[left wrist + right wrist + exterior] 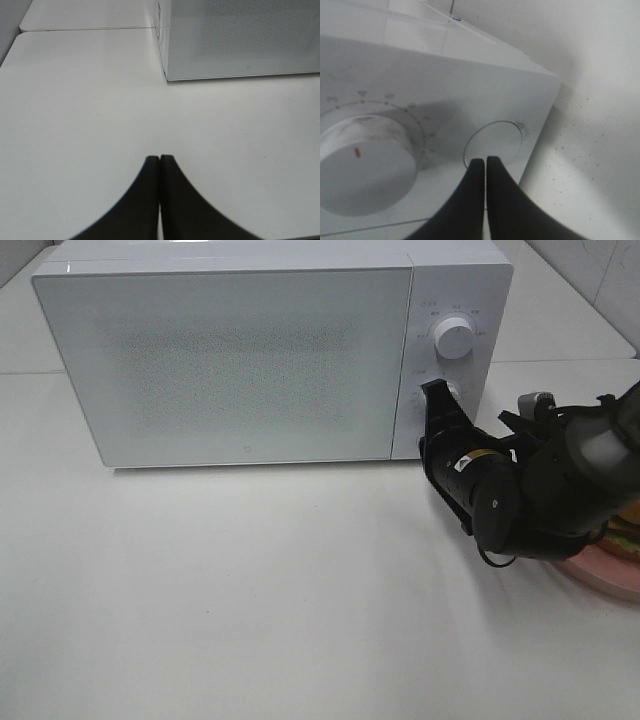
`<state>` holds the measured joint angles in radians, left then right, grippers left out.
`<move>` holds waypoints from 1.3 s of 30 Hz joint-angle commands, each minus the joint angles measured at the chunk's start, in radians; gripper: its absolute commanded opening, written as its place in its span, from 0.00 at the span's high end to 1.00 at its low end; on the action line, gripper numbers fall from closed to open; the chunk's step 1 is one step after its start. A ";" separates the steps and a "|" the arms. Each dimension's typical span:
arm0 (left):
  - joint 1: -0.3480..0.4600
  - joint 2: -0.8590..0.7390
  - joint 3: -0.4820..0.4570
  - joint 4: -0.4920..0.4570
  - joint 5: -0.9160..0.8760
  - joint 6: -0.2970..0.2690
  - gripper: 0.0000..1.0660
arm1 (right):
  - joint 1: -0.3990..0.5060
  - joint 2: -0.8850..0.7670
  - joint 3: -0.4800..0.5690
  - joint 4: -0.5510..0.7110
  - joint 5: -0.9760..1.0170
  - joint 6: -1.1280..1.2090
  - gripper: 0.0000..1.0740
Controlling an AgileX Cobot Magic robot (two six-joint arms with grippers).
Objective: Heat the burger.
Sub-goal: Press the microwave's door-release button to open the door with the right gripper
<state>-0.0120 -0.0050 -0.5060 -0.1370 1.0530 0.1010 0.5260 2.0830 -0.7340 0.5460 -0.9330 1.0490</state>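
**Right tool (485, 160) at the microwave (250, 360) panel**
Jaws together, empty, tips at the round button (495, 140) beside the dial (365, 167). The left tool (160, 158) is likewise together. The burger (627, 528) lies on a pink plate (600, 575) at the frame's right edge.

A matte white tabletop (250, 590) fills the frame under soft, even light that leaves only faint grey shadows on it. Toward its far edge a thin seam (50, 372) marks where a second white table (560, 330) butts against it. The left wrist view shows both tables ending in rounded corners. A darker grey surface (12, 255) shows beyond the far left corner, while at the far right corner pale wall tiles (610, 270) with thin grout lines rise behind the tables.
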 commanded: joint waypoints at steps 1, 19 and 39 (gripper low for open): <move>0.004 -0.020 0.000 -0.004 -0.011 -0.002 1.00 | -0.005 0.013 -0.014 -0.004 -0.020 0.008 1.00; 0.004 -0.020 0.000 -0.004 -0.011 -0.002 1.00 | -0.005 0.071 -0.089 -0.008 -0.071 0.007 1.00; 0.004 -0.020 0.000 -0.004 -0.011 -0.002 1.00 | -0.074 0.071 -0.133 -0.116 -0.111 0.038 1.00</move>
<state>-0.0120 -0.0050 -0.5060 -0.1370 1.0530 0.1010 0.4810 2.1570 -0.7980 0.4550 -0.9140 1.0620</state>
